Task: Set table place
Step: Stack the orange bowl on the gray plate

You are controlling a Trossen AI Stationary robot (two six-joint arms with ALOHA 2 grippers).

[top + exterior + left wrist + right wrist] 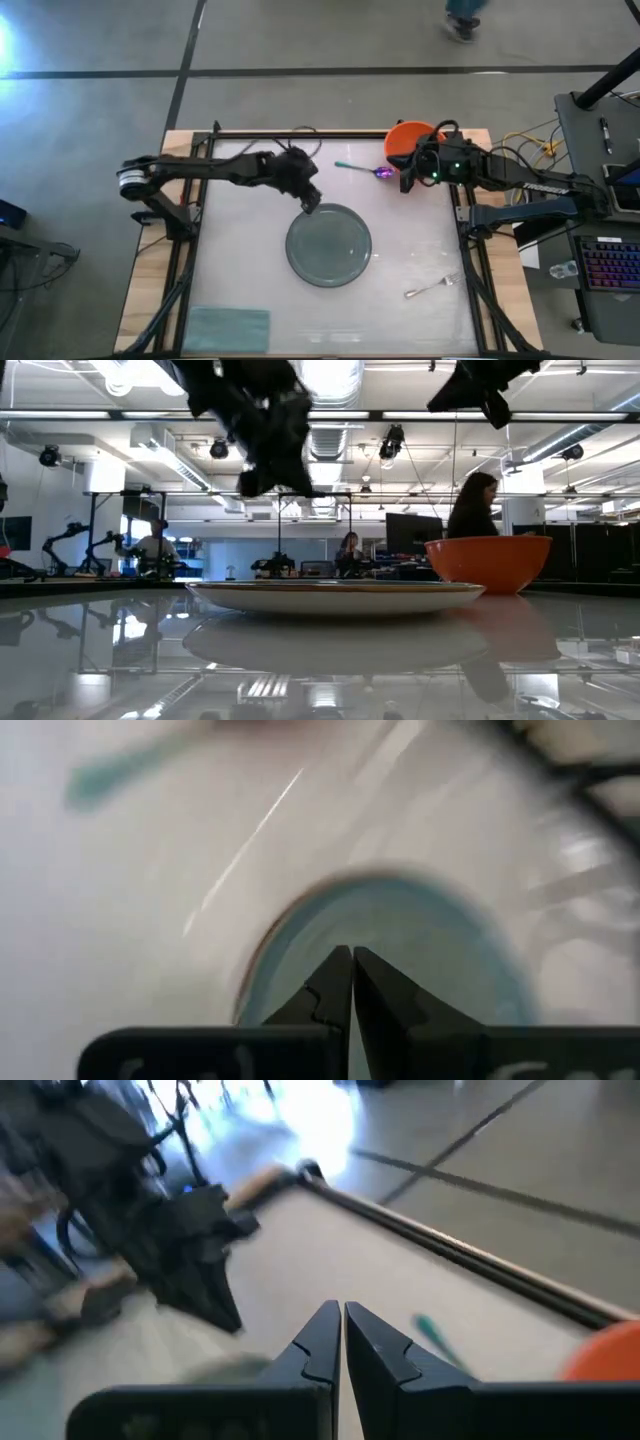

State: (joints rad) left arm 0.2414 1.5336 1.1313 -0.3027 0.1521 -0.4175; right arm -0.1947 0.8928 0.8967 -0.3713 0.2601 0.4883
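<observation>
A: Left end effector (312,203)?

B: Clenched, empty, raised over the plate's (329,245) far rim. The plate lies flat mid-table (240,270), probably as the anchor for the setting.

A: Right end effector (407,183)?

B: Fingers pressed together, nothing between them. The orange bowl (404,138) sits just behind it at the table's far edge; the spoon (362,168) lies just beside it, toward the left arm. The fork (432,288) is well apart, back toward the right arm's base, beyond the plate's side.

A: Judgement?

B: Bowl, spoon and fork not yet arranged around the plate.
</observation>
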